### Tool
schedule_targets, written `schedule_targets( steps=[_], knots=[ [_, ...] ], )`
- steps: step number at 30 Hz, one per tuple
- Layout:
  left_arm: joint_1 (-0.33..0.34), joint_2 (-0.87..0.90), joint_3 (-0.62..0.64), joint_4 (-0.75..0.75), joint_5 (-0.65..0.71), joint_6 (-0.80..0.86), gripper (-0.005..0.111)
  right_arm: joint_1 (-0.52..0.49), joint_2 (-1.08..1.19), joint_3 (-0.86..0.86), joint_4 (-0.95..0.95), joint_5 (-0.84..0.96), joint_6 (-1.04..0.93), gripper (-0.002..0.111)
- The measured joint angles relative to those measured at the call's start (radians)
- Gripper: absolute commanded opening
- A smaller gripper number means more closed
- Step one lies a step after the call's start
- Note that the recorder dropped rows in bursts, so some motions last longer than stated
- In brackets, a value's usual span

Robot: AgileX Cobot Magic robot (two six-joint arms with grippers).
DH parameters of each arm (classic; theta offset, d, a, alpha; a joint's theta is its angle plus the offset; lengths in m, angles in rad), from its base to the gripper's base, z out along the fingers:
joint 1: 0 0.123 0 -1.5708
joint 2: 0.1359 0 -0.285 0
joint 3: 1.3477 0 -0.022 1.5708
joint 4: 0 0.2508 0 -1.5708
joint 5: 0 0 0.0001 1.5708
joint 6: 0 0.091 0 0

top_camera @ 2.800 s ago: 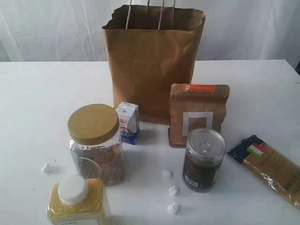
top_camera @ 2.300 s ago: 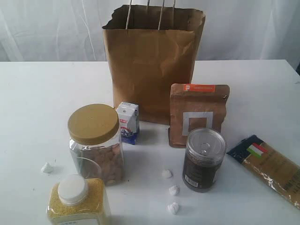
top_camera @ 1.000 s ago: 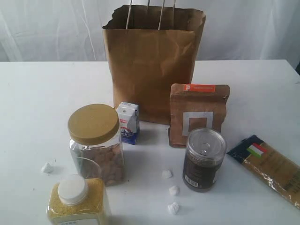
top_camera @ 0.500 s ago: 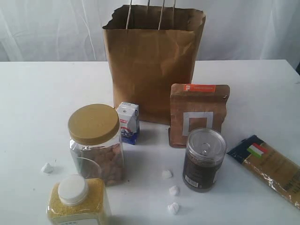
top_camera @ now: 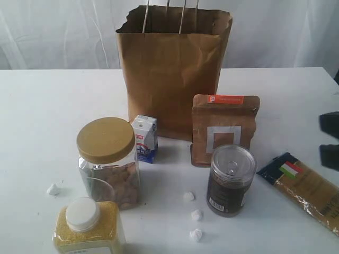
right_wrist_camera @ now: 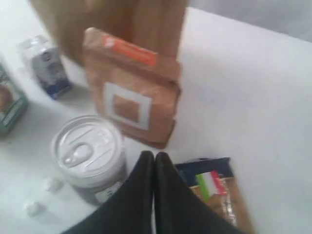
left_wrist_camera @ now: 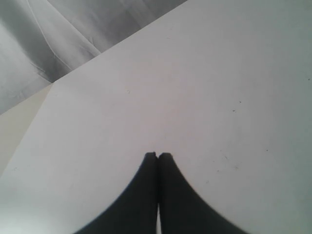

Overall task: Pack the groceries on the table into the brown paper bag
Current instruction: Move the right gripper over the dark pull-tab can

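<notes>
The brown paper bag (top_camera: 175,69) stands upright and open at the back of the white table (top_camera: 47,106). In front of it are the brown pouch (top_camera: 224,129), the small carton (top_camera: 144,138), the gold-lidded nut jar (top_camera: 108,159), the dark can (top_camera: 230,180), the yellow-grain jar (top_camera: 89,225) and the pasta packet (top_camera: 307,188). My right gripper (right_wrist_camera: 155,155) is shut and empty, hovering between the can (right_wrist_camera: 87,151) and the pasta packet (right_wrist_camera: 214,187), short of the pouch (right_wrist_camera: 134,100). Dark parts of the right arm (top_camera: 329,138) show at the right edge. My left gripper (left_wrist_camera: 157,155) is shut over bare table (left_wrist_camera: 219,87).
Small white crumpled bits (top_camera: 196,214) lie left of the can, and another bit (top_camera: 53,189) lies left of the nut jar. A white curtain hangs behind the table. The table's corner (left_wrist_camera: 51,84) shows in the left wrist view.
Dark parts of the right arm have come into the exterior view at its right edge. The groceries and the bag have not moved.
</notes>
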State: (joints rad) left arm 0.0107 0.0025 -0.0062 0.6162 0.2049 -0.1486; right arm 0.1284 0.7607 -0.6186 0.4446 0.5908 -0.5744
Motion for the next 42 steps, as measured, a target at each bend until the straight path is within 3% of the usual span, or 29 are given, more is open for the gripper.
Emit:
schedule_targets(
  steps=[9, 13, 15, 20, 25, 29, 42],
  knots=[
    [0.0, 0.0, 0.0, 0.0, 0.0, 0.0, 0.0, 0.178, 0.175, -0.011, 0.052, 0.026, -0.075, 0.0],
    [0.0, 0.0, 0.0, 0.0, 0.0, 0.0, 0.0, 0.251, 0.277, -0.038, 0.05, -0.086, -0.078, 0.003],
    [0.0, 0.0, 0.0, 0.0, 0.0, 0.0, 0.0, 0.279, 0.32, -0.048, 0.05, -0.201, -0.083, 0.02],
    [0.0, 0.0, 0.0, 0.0, 0.0, 0.0, 0.0, 0.29, 0.373, -0.05, 0.05, -0.254, -0.098, 0.066],
    [0.0, 0.0, 0.0, 0.0, 0.0, 0.0, 0.0, 0.29, 0.39, -0.05, 0.074, -0.265, -0.099, 0.067],
    [0.0, 0.0, 0.0, 0.0, 0.0, 0.0, 0.0, 0.29, 0.404, -0.05, 0.107, -0.249, -0.096, 0.074],
    [0.0, 0.0, 0.0, 0.0, 0.0, 0.0, 0.0, 0.341, 0.419, -0.105, 0.144, -0.19, -0.075, 0.074]
  ],
)
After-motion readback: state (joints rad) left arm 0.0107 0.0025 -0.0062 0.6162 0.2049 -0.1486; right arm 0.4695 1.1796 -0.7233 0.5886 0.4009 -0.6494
